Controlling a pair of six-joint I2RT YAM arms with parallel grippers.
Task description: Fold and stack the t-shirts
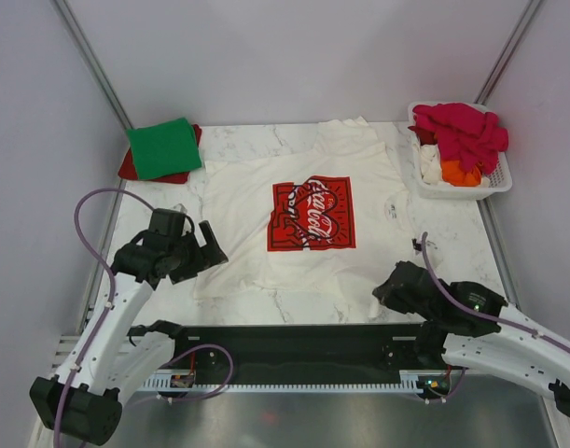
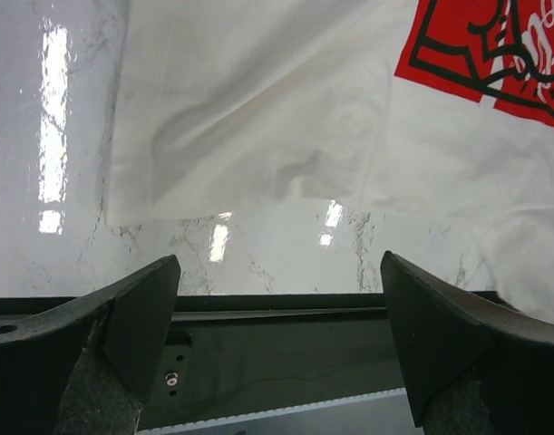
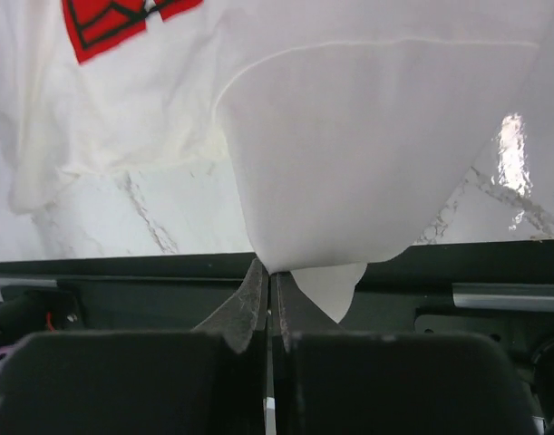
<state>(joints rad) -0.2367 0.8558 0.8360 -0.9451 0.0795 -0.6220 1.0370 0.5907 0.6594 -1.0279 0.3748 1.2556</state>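
A robot lab test booth: plain white walls [image 1: 294, 56] with metal corner posts [image 1: 95, 65] at eleven and one o'clock enclose a marble-look table [image 1: 238, 140].

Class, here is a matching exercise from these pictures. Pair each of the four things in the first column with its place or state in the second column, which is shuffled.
Column 1
1. white t-shirt
2. green t-shirt
3. left gripper
4. right gripper

Column 2
A. open, holding nothing
B. folded, at the far left corner of the table
C. shut on the edge of the white t-shirt
D. spread out in the middle of the table

Right pairs: 1-D, 2-B, 3-A, 4-C.
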